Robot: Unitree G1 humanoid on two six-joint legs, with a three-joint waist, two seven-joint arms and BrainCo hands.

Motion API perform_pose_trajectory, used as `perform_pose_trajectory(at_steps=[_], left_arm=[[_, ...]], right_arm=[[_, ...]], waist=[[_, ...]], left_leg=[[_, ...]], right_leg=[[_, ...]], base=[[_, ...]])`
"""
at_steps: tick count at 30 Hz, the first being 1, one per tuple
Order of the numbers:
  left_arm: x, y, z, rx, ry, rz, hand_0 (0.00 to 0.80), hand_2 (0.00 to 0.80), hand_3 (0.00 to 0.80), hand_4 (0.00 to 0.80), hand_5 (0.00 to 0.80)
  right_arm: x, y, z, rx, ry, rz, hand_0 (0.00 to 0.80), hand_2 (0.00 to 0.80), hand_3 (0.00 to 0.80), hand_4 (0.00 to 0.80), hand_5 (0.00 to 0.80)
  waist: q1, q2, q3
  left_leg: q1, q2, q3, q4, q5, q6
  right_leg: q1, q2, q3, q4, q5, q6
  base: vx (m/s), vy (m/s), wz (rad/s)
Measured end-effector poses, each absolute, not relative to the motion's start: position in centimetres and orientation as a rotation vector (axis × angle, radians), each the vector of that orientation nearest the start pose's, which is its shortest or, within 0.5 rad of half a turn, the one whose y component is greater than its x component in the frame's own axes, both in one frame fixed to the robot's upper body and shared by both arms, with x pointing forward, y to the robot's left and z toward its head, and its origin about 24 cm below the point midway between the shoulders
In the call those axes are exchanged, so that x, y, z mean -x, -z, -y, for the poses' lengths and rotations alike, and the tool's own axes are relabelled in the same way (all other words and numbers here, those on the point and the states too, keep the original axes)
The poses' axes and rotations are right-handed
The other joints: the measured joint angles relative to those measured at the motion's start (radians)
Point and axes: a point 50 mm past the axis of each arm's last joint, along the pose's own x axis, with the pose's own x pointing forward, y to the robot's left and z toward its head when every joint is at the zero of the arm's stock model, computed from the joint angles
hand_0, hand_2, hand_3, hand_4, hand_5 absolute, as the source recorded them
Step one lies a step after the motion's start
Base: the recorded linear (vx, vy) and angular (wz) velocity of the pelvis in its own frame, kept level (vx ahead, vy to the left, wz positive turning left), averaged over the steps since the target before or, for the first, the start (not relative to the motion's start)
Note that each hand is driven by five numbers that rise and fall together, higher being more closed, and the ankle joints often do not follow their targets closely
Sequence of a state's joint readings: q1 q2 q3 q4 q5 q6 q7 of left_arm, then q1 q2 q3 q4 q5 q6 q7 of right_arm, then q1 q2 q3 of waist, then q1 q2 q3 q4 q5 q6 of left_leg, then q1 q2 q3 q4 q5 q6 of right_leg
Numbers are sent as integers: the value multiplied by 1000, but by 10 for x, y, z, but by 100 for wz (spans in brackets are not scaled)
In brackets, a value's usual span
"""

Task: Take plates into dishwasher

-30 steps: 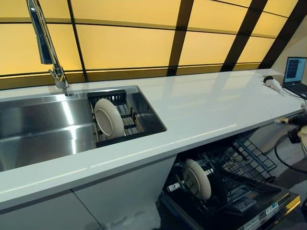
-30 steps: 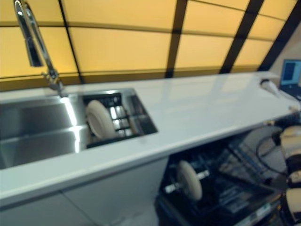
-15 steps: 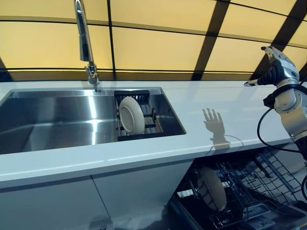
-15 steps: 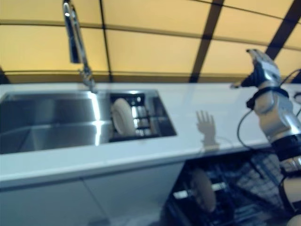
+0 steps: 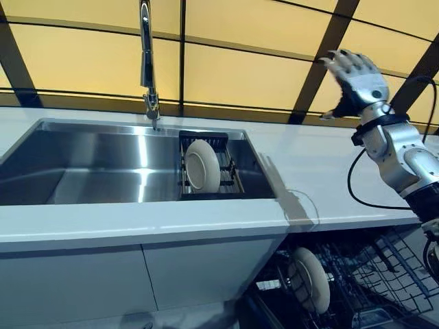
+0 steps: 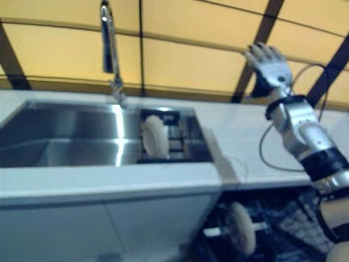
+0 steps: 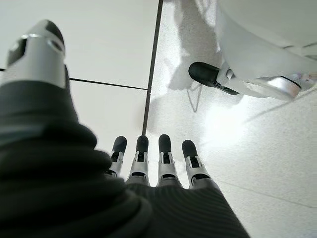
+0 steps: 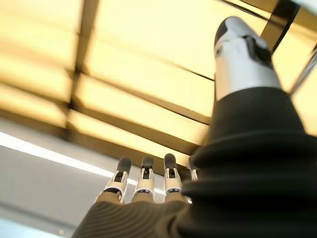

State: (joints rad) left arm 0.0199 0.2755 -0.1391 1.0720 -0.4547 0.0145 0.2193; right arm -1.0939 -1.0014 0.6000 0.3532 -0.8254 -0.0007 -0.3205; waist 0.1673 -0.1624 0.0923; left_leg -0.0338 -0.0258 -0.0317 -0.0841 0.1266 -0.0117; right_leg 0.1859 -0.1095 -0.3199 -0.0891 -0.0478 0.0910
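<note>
A white plate point(image 5: 203, 165) stands on edge in a black wire rack point(image 5: 210, 164) at the right end of the steel sink point(image 5: 89, 164). Another white plate point(image 5: 310, 279) stands upright in the open dishwasher's lower rack point(image 5: 363, 274) under the counter. My right hand point(image 5: 352, 74) is raised high above the white counter point(image 5: 322, 164), well right of the sink, fingers straight and spread, holding nothing. My left hand point(image 7: 153, 163) appears only in the left wrist view, hanging open over the pale floor.
A tall chrome tap point(image 5: 147, 62) rises behind the sink. Amber wall panels with dark strips point(image 5: 240, 55) back the counter. White cabinet fronts point(image 5: 137, 281) sit below the sink, left of the dishwasher.
The camera has swung further left, so sink and plates sit more to the right. My right hand has risen and come further over the counter, toward the sink.
</note>
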Motion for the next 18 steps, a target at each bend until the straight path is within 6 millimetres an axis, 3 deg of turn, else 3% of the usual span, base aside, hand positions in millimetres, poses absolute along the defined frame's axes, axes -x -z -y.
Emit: perform_pose_trajectory(at_steps=[4,8,18], left_arm=[[-107,148,-250,-29,-465,-1089,0,0,0,0,0],[-102,148,-252,-37,-463,-1100,0,0,0,0,0],[-91,150,-253,-39,-469,-1120,0,0,0,0,0]], right_arm=[[-343,-308,175,2060,270,1059,0,0,0,0,0],[-343,-304,175,2069,222,1081,0,0,0,0,0],[-345,-300,182,2084,179,1056,0,0,0,0,0]], waist=[[16,-14,-6],[27,-34,-6],[44,-38,34]], left_leg=[[-9,-3,-11,1,1,-2],[-33,-9,-30,1,6,-4],[-48,-15,-52,7,8,-4]], right_leg=[[-2,1,-16,0,-4,1],[-16,0,-33,0,-8,2],[-20,0,-50,0,-10,5]], base=[[39,-13,10],[36,-9,18],[29,5,5]])
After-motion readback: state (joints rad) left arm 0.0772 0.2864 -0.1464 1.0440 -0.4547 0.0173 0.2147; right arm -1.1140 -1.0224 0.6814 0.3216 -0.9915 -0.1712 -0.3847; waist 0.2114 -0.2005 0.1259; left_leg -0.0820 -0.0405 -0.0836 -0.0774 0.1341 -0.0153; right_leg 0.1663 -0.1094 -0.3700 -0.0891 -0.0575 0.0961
